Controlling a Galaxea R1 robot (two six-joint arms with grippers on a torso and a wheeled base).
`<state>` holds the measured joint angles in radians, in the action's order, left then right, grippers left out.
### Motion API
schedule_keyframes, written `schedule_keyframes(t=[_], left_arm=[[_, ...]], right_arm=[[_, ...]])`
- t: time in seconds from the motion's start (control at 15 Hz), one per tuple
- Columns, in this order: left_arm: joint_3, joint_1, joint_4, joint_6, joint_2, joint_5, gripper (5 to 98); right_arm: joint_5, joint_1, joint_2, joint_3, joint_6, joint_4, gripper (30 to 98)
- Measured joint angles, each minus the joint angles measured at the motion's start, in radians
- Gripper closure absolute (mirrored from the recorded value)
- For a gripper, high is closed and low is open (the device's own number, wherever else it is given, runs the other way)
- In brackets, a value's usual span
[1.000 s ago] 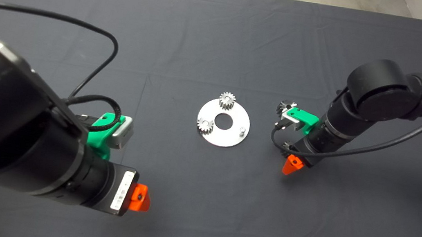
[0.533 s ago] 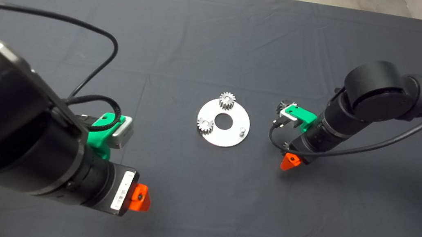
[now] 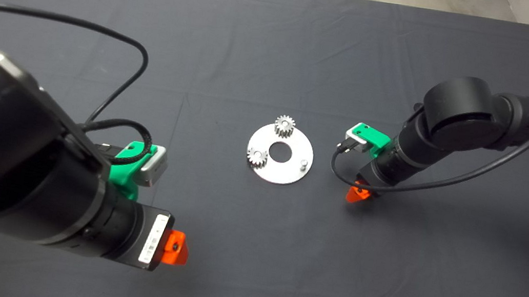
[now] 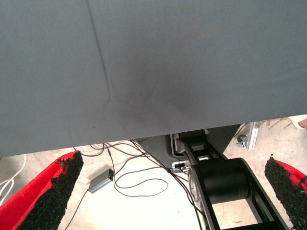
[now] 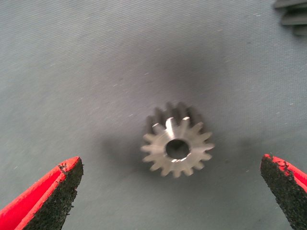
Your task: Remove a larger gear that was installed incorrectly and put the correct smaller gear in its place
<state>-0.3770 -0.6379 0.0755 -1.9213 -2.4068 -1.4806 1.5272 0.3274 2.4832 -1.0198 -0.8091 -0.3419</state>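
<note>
The right end effector (image 3: 358,191) hangs low over the mat (image 3: 279,42), just to the right of the round metal plate (image 3: 280,154), its red fingers (image 5: 45,199) spread wide apart. In the right wrist view the smaller gear (image 5: 177,143) lies flat on the mat between those fingers, touching neither; a corner of the larger gear (image 5: 291,14) shows nearby. Two pale gears (image 3: 285,125) sit on the plate, whose third peg (image 3: 303,163) is bare. The left end effector (image 3: 175,248) waits at the mat's near left edge, fingers open and empty, with floor and cables (image 4: 139,177) beyond.
</note>
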Motion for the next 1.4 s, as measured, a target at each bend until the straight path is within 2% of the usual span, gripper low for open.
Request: schedule_keyframes(t=[0.93, 1.4], left_arm=[[0.000, 0.000, 0.000, 0.000, 0.000, 0.000, 6.1], [0.000, 0.000, 0.000, 0.000, 0.000, 0.000, 6.1]], right_arm=[[0.000, -0.005, 0.002, -0.022, 0.001, -0.013, 30.9], [0.000, -0.046, 0.001, -0.022, 0.001, -0.014, 30.9]])
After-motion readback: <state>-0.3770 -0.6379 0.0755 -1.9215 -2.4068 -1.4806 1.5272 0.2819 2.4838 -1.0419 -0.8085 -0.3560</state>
